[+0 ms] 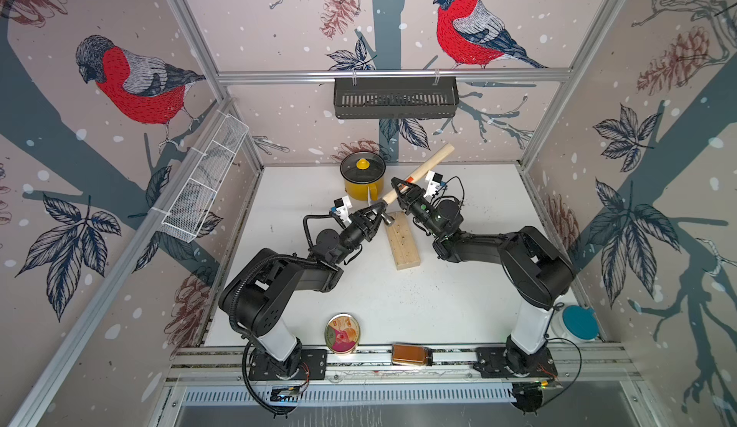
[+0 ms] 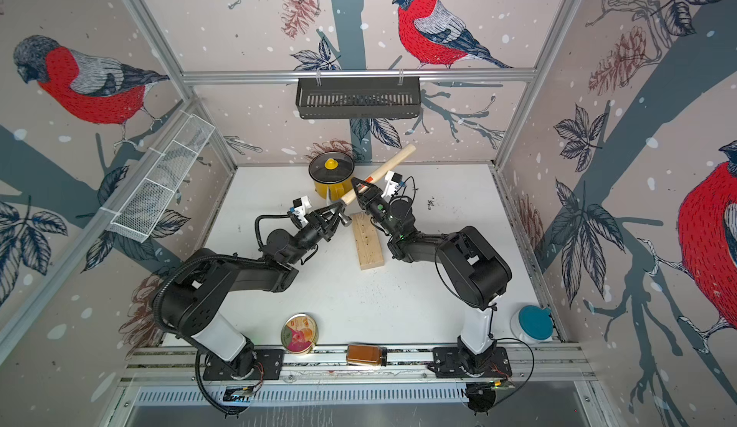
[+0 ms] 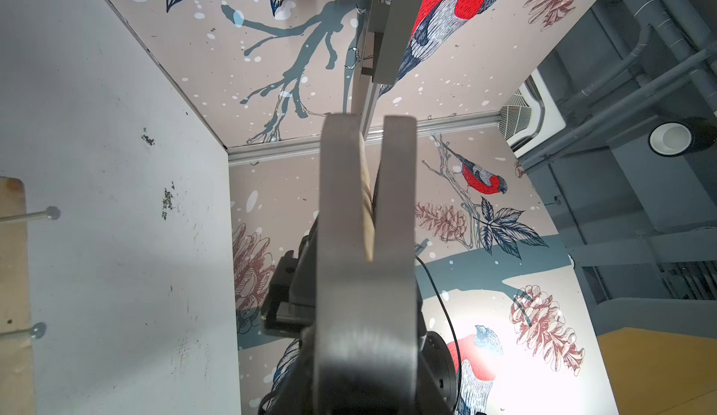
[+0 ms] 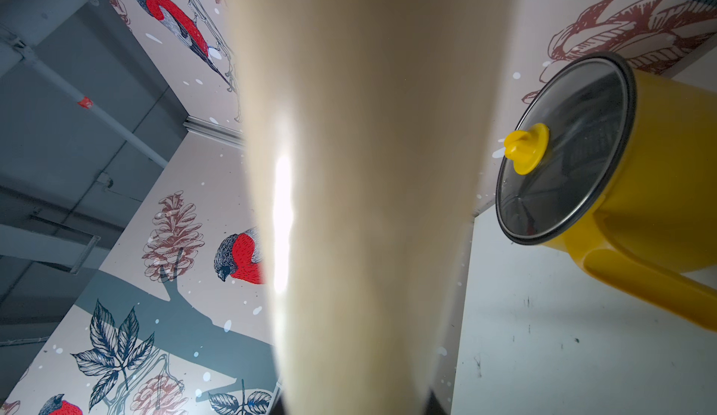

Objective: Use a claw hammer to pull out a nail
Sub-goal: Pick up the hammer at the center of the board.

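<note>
Both pairs of jaws clamp the claw hammer [image 1: 432,161]: left gripper [image 1: 378,206] just behind the head, right gripper [image 1: 401,189] mid-handle. Its long axis slants from the head, at the wooden block's [image 1: 404,245] far end, up toward the back-right corner.

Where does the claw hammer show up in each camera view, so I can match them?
Both top views: claw hammer slants upward at far centre.
Left wrist: its grey forked claw fills the centre.
Right wrist: its blurred pale handle fills the middle.
Shared landmark: yellow pot, beside the handle; absent from the left wrist view.
</note>
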